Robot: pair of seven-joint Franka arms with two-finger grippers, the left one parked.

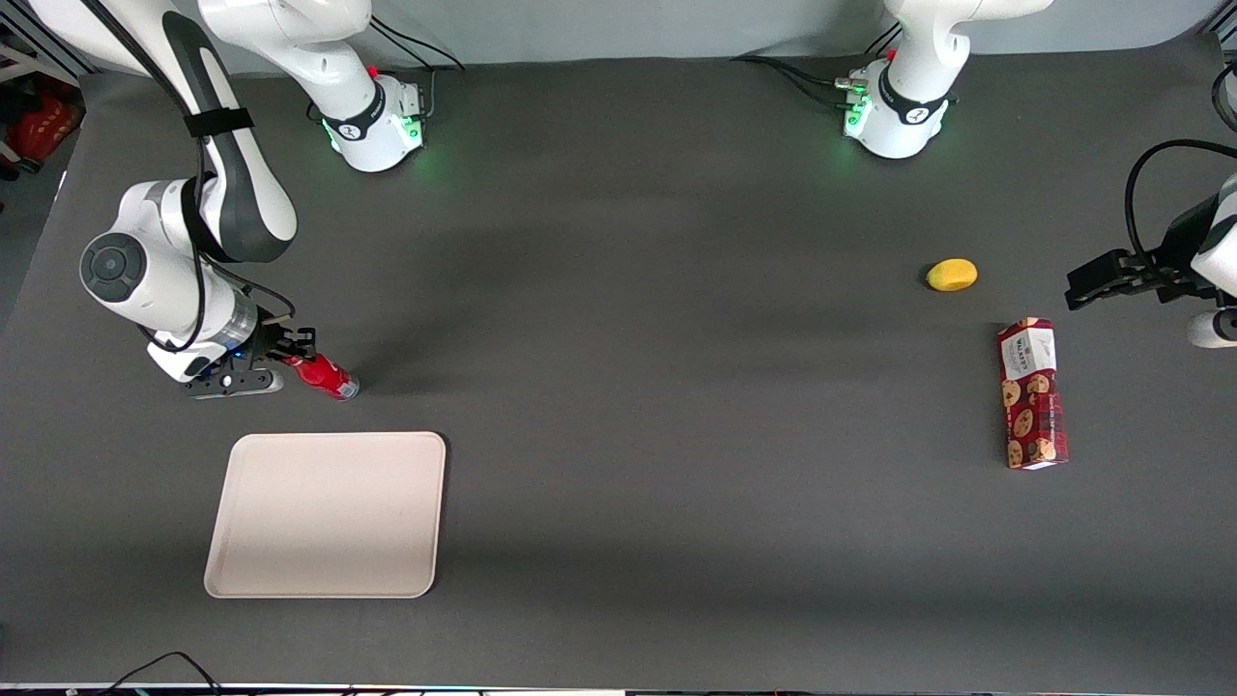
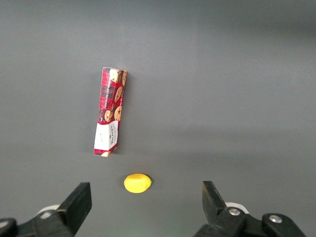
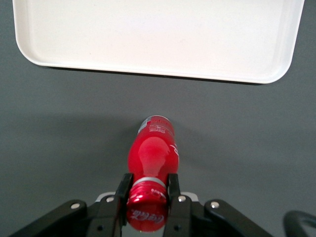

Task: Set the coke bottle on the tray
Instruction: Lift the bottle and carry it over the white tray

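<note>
The small red coke bottle (image 1: 324, 376) stands upright at the working arm's end of the table, its silvery base pointing down at the table. My right gripper (image 1: 288, 354) is shut on the bottle's red cap and neck. In the right wrist view the two black fingers (image 3: 124, 186) press on either side of the cap, with the bottle (image 3: 154, 150) upright below them. The cream tray (image 1: 327, 514) lies flat, nearer the front camera than the bottle, with a gap of dark table between them. Nothing lies on the tray.
A red cookie box (image 1: 1032, 393) and a yellow lemon-like fruit (image 1: 952, 275) lie toward the parked arm's end of the table; both also show in the left wrist view, the box (image 2: 109, 111) and the fruit (image 2: 137, 183). The table is a dark grey mat.
</note>
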